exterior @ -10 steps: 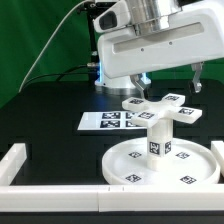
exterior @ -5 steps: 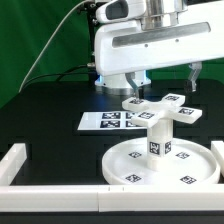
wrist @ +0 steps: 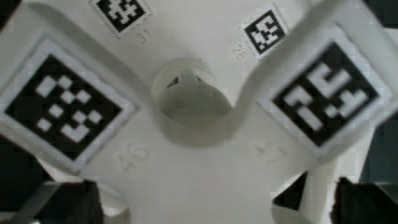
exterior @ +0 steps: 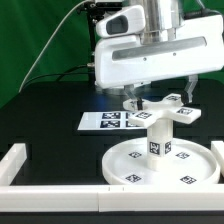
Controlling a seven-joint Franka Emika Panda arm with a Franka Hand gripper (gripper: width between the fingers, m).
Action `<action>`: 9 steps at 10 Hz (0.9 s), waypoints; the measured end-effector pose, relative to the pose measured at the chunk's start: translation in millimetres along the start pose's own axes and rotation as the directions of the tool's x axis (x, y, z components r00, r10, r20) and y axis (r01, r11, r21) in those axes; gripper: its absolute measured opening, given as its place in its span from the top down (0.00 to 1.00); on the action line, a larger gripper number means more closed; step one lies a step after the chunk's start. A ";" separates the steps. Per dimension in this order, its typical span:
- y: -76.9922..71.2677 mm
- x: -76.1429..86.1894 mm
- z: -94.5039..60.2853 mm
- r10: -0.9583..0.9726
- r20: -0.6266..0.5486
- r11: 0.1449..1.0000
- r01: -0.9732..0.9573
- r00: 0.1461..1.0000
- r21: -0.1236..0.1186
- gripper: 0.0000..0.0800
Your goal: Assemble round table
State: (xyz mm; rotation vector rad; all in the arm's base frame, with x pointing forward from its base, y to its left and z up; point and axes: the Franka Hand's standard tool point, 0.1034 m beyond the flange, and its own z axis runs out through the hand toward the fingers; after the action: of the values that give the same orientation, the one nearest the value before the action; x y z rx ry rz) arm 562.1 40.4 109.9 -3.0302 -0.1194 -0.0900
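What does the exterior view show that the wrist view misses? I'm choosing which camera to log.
Only the exterior view shows the marker board and the wall. Only the wrist view shows the base's centre hub up close, with the fingertips either side. Both show the base and its tags.

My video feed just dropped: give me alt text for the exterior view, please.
A white gripper hangs with fingers spread around the cross-shaped base, which sits on the upright cylinder leg at the round disc's centre. The marker board lies behind, on the black table.
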 end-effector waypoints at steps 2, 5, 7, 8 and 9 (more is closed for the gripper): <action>-2.0 0.3 3.7 -0.005 -0.006 1.000 0.005 1.000 -0.001 0.19; 2.5 -0.6 5.3 0.008 -0.003 1.000 -0.008 1.000 -0.002 0.30; 2.6 -0.6 5.4 0.030 -0.003 1.000 -0.030 1.000 -0.002 0.45; 2.2 -0.6 5.5 0.081 -0.003 0.997 -0.081 0.997 0.000 0.45; 1.7 -0.2 5.5 0.196 -0.006 0.981 -0.195 0.981 0.007 0.45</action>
State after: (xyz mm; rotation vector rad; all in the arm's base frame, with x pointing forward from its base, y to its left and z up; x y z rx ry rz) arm 562.3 39.4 104.2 -3.0159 0.1784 -0.0825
